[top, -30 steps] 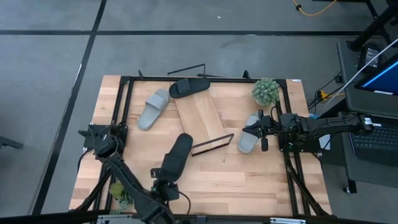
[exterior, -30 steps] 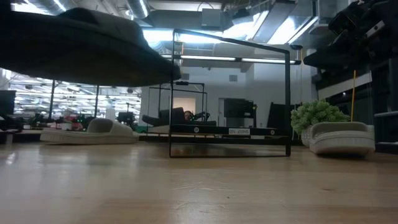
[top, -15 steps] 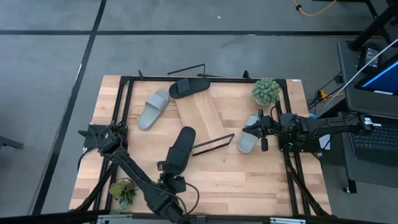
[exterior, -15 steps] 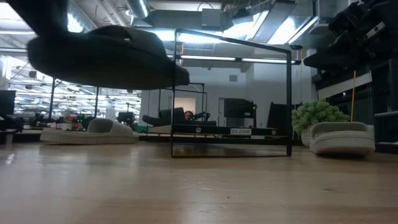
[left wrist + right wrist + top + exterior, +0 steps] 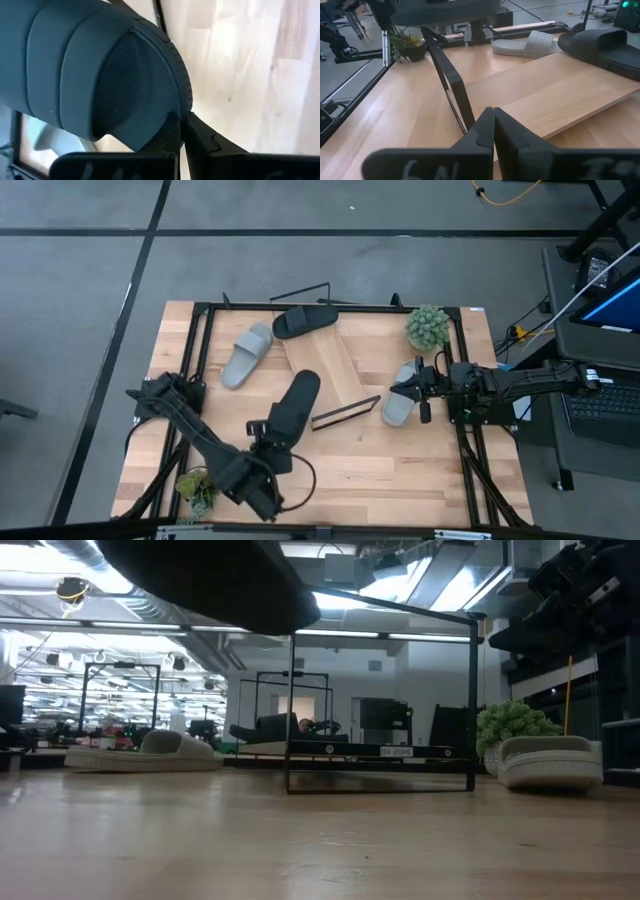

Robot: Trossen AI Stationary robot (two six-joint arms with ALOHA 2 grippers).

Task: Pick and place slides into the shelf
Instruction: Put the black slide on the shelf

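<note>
Matte black rubber fills the left gripper [image 5: 268, 448], clenched on the toe end of a black slide [image 5: 291, 409] held aloft, long axis running diagonally toward the slanted wooden shelf [image 5: 322, 364]; right gripper [image 5: 418, 386] fingers pressed together, waiting near a grey slide [image 5: 402, 398]

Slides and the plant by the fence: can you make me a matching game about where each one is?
Things:
1. black slide with the left gripper
2. other black slide
3. grey slide on the left
4. plant

Places:
A. lying flat on the table, beside the shelf
B. held up in the air
C. far right corner of the table
D. resting on the far end of the shelf

Pairs: 1-B, 2-D, 3-A, 4-C
</note>
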